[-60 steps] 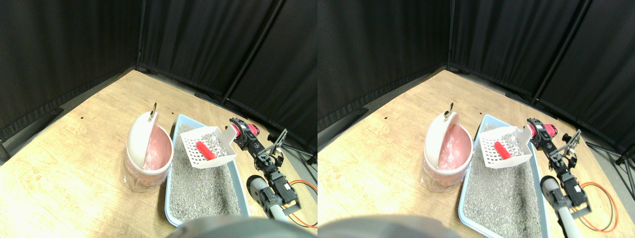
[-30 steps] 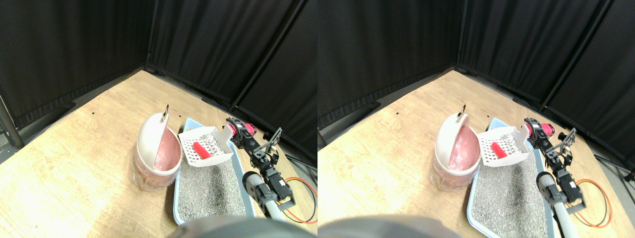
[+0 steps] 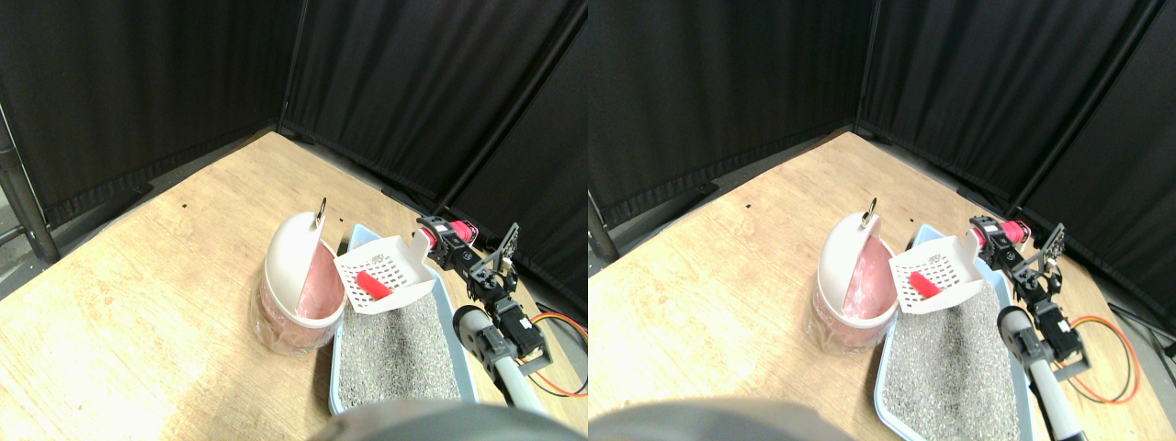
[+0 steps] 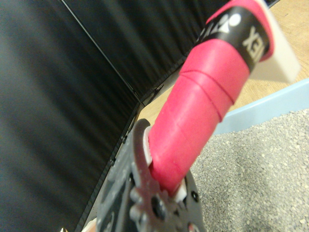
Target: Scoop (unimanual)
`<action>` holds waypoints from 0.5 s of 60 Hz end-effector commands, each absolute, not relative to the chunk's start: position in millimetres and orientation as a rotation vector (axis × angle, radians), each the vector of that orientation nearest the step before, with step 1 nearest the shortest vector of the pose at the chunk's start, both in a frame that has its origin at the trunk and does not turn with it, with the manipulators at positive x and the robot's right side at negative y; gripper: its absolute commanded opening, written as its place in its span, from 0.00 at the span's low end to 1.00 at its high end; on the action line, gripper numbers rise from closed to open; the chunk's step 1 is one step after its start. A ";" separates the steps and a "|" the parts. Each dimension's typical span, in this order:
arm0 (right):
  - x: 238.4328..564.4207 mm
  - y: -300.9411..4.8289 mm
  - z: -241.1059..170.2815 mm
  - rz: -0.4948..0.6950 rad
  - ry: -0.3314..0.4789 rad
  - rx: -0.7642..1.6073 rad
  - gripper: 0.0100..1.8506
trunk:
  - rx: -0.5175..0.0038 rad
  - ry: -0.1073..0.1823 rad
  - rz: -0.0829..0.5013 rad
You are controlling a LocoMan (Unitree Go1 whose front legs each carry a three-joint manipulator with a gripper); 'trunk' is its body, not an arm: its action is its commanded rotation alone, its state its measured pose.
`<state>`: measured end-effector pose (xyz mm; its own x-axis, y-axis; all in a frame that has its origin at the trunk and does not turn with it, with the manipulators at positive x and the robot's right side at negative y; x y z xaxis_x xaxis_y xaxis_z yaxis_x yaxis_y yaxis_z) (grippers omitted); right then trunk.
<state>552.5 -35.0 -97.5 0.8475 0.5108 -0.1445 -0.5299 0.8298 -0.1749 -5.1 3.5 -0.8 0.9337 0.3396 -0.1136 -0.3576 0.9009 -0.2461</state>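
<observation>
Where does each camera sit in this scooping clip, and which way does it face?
Stereo pair view: on the robot's body, facing forward and down at the wooden tabletop, the bin, the litter tray and the white scoop carrying a red piece; the right manipulator reaches in from the lower right.
Wrist view: on the right manipulator, looking along the scoop's pink wrapped handle over the litter; a dark jaw frame shows.
Shared: the handle, the tray, the black curtains.
</observation>
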 end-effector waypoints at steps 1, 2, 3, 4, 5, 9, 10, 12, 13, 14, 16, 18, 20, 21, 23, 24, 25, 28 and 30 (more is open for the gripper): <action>552.0 -26.8 -82.6 0.573 0.021 -0.208 0.02 | -0.260 0.090 0.377; 551.7 -26.5 -81.7 0.574 0.021 -0.217 0.02 | -0.260 0.090 0.377; 551.2 -26.1 -80.7 0.573 0.020 -0.220 0.02 | -0.261 0.088 0.377; 550.9 -25.9 -80.2 0.573 0.019 -0.220 0.02 | -0.261 0.088 0.377; 550.9 -25.9 -80.2 0.573 0.019 -0.220 0.02 | -0.261 0.088 0.377; 550.6 -24.9 -77.2 0.579 0.005 -0.230 0.02 | -0.262 0.086 0.378; 550.6 -24.8 -76.1 0.578 0.002 -0.239 0.02 | -0.262 0.086 0.378; 550.5 -24.1 -73.2 0.575 -0.001 -0.265 0.02 | -0.262 0.085 0.377; 550.5 -24.0 -72.8 0.574 -0.002 -0.267 0.02 | -0.263 0.084 0.377; 550.4 -23.7 -71.6 0.571 -0.001 -0.275 0.02 | -0.263 0.084 0.377; 550.4 -23.7 -71.6 0.571 -0.001 -0.275 0.02 | -0.263 0.084 0.377; 550.1 -23.1 -69.3 0.577 -0.006 -0.289 0.02 | -0.263 0.083 0.378; 550.2 -22.7 -67.9 0.583 -0.014 -0.301 0.02 | -0.262 0.081 0.378; 550.1 -22.6 -67.3 0.585 -0.015 -0.303 0.02 | -0.262 0.081 0.378; 549.6 -22.0 -65.2 0.584 -0.023 -0.321 0.02 | -0.262 0.079 0.379; 549.6 -21.7 -64.3 0.588 -0.027 -0.329 0.02 | -0.262 0.079 0.379; 549.6 -21.7 -64.3 0.588 -0.027 -0.329 0.02 | -0.262 0.079 0.379; 548.6 -21.1 -61.6 0.578 -0.026 -0.344 0.02 | -0.261 0.079 0.379; 548.0 -20.6 -59.7 0.584 -0.034 -0.352 0.02 | -0.261 0.076 0.379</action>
<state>549.9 -26.1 -73.5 0.8345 0.5352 -0.1312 -0.5465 0.7733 -0.3214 -4.5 3.2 -0.8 0.9321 0.3443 -0.1127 -0.3619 0.8984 -0.2490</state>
